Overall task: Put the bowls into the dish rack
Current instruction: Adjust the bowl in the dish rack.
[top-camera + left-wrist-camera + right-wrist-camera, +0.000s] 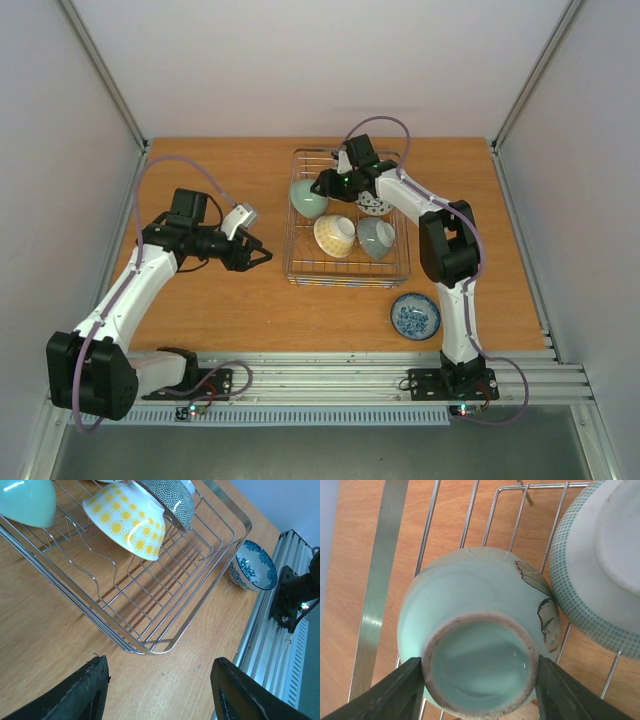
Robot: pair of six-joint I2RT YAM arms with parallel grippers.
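While the left hand [160, 665] hangs with its fingers apart and nothing between them, well above the table just off a near corner of the silvery wire dish rack [298, 250], the right hand [479, 661] is clamped on the foot ring of the pale celadon-green ceramic bowl [470, 605]. That bowl lies tipped in the rack's far left part, foot up toward the hand. The rack's long axis seems to run from the arms toward the far wall. There are five bowls. Four are in the rack: the celadon one, a white bowl with a teal grid band [590, 580] just beside it, a cream bowl with yellow suns [127, 522] and a dark-dotted bowl [172, 500], both leaning on edge. A blue-patterned white bowl [414, 316] stands upright on the orange-brown wooden table [220, 300] by the right arm. White panel walls [300, 60] enclose it.
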